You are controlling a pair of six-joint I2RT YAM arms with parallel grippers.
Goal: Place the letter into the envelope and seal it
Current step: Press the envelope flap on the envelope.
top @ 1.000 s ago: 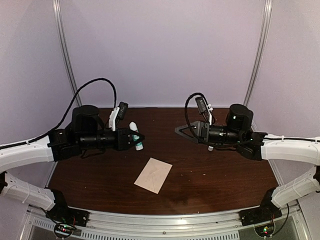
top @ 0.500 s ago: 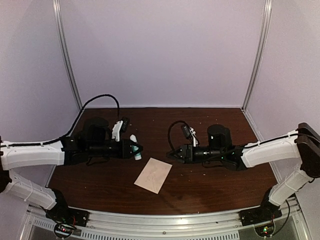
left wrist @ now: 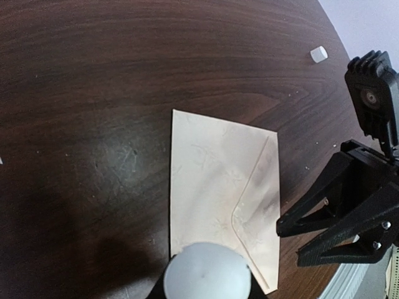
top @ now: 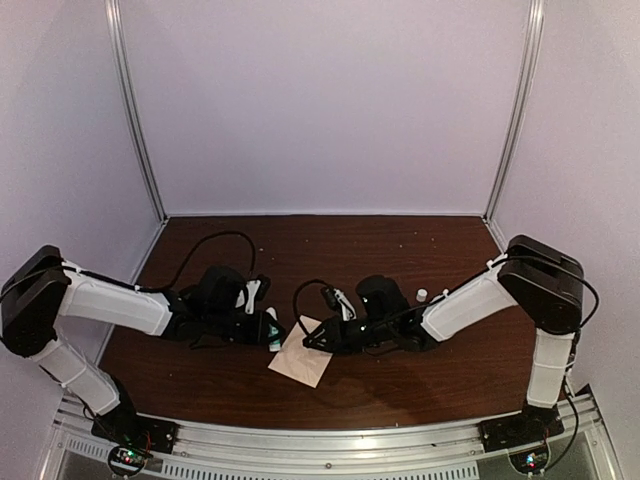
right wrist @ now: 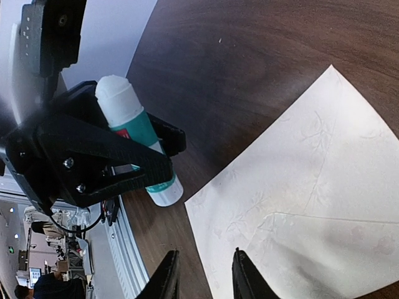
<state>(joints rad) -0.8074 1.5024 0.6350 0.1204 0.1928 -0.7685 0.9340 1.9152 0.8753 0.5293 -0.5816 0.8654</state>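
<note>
Your left pincer (right wrist: 159, 159) is closed tight on a glue stick (right wrist: 132, 124) with a green body and white at both ends. It grips the stick round the middle, and the stick is tilted steeply, low over the desk (left wrist: 93, 93). The stick's lower white end sits just beside one corner of the envelope (left wrist: 212, 187). You can't tell from these views whether that end touches anything.

The envelope lies flat on the dark wood desk, near the front edge and roughly midway between the two arms, turned at a slant. It is flap side up, with the pointed flap folded down against the body. You can't tell whether the flap is stuck down.

Your right pincer (left wrist: 288, 243) is part open, with a narrow gap between its fingers and nothing held. It is low at the envelope's edge on the side away from the glue stick, tips pointing toward the left pincer. In the right wrist view its fingertips (right wrist: 167, 277) hang over the envelope's near edge. In the left wrist view its shadow falls across the flap.

The two pincers face each other, near but not touching, with the envelope below and between them. Both arms reach in low from the sides.

A small white piece (left wrist: 318, 53) lies on the desk well apart from the envelope, on the far side of the right arm.
</note>
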